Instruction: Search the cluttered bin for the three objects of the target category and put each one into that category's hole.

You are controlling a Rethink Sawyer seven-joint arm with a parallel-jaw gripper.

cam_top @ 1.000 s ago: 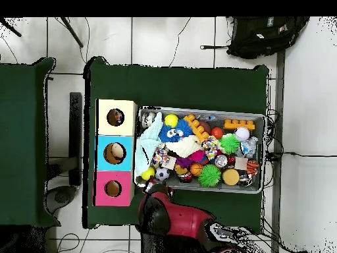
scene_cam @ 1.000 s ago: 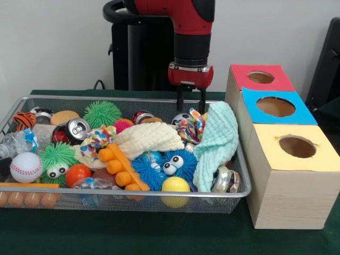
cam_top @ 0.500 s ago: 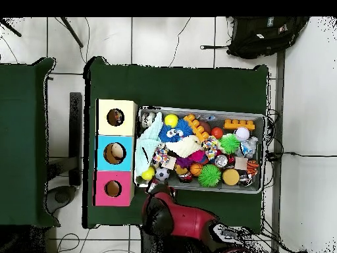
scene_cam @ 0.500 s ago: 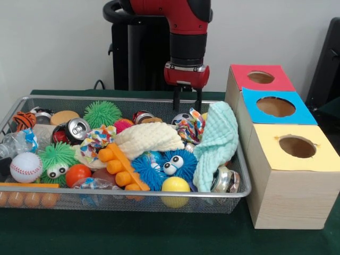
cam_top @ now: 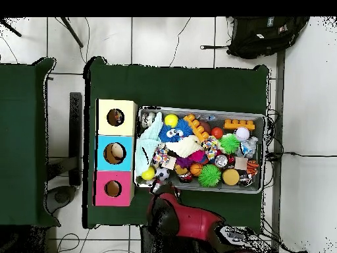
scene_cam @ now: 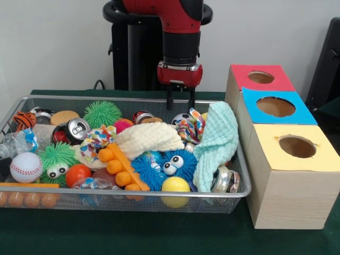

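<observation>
The wire mesh bin [scene_cam: 240,159] is full of toys and stands left of the boxes; it also shows in the overhead view [cam_top: 264,153]. One dotted white fabric piece [scene_cam: 96,137] lies left of centre. A second one [scene_cam: 190,128] lies at the back, next to the mint cloth. They show in the overhead view too [cam_top: 211,149] [cam_top: 160,157]. I cannot make out a third. The yellow-topped hole [scene_cam: 297,146] is on the nearest, largest box [cam_top: 115,117]. My gripper [scene_cam: 180,105] hangs open and empty over the bin's far rim, just above the second piece.
A mint-green waffle cloth [scene_cam: 218,141] drapes over the bin's right end. A cream waffle cloth [scene_cam: 149,137], a blue fuzzy toy [scene_cam: 167,164], a yellow ball [scene_cam: 175,186], cans and a baseball [scene_cam: 25,166] crowd the bin. Blue-topped [scene_cam: 275,106] and red-topped [scene_cam: 260,77] holes lie behind the yellow one.
In the front view the arm has shifted left along the bin's far rim and the gripper has kept its height. It stays open and empty. Nothing in the bin has moved.
</observation>
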